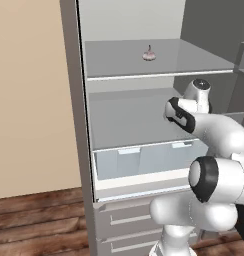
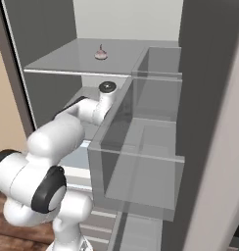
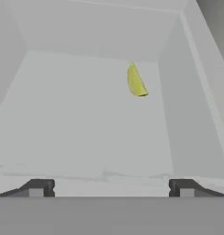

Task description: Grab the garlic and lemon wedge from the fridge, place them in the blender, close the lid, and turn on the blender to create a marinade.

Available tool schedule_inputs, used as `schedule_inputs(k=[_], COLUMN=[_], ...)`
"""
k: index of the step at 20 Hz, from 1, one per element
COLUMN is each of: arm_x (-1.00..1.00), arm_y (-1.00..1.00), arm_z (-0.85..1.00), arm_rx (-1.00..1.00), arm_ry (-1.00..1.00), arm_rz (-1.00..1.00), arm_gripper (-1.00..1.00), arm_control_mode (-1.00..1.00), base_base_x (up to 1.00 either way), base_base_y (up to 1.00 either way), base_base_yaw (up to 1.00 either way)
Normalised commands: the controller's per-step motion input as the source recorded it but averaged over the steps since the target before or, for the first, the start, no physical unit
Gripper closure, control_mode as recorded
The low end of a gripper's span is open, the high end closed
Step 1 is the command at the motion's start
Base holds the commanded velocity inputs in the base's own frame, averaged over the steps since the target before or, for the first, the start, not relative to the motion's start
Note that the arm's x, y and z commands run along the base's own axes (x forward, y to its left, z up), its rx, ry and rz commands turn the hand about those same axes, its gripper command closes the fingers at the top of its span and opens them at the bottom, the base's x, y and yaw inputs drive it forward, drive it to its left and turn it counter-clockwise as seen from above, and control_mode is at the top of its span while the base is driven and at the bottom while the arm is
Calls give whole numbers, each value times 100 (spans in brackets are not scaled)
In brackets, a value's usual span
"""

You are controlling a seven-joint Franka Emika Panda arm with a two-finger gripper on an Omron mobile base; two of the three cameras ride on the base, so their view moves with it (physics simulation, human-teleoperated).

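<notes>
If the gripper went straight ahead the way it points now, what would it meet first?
Probably the bin's pale floor. The open gripper aims into the walled bin, at its bare floor; the lemon wedge lies right of that line, though depth is unclear.

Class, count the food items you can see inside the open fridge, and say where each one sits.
2. The garlic sits on the upper shelf. The lemon wedge lies in a pale bin ahead of the open fingers. Others may be hidden.
</notes>
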Motion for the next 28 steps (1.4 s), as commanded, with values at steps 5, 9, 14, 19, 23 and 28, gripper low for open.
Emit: schedule_inputs(k=[5, 9, 14, 19, 23, 28], arm_x=[68, 54, 51, 47, 42, 29], arm_y=[-19, -27, -8, 0, -3, -8], arm_z=[-33, -21, -13, -42, -13, -11], arm_rx=[0, 0, 0, 0, 0, 0], arm_ry=[8, 7, 3, 7, 1, 0], arm_rz=[0, 0, 0, 0, 0, 0], arm_gripper=[-100, -100, -100, -100, -100, -100], arm_control_mode=[-100, -100, -100, -100, -100, -100], base_base_x=[0, 0, 0, 0, 0, 0], base_base_y=[0, 0, 0, 0, 0, 0], base_base_yaw=[0, 0, 0, 0, 0, 0])
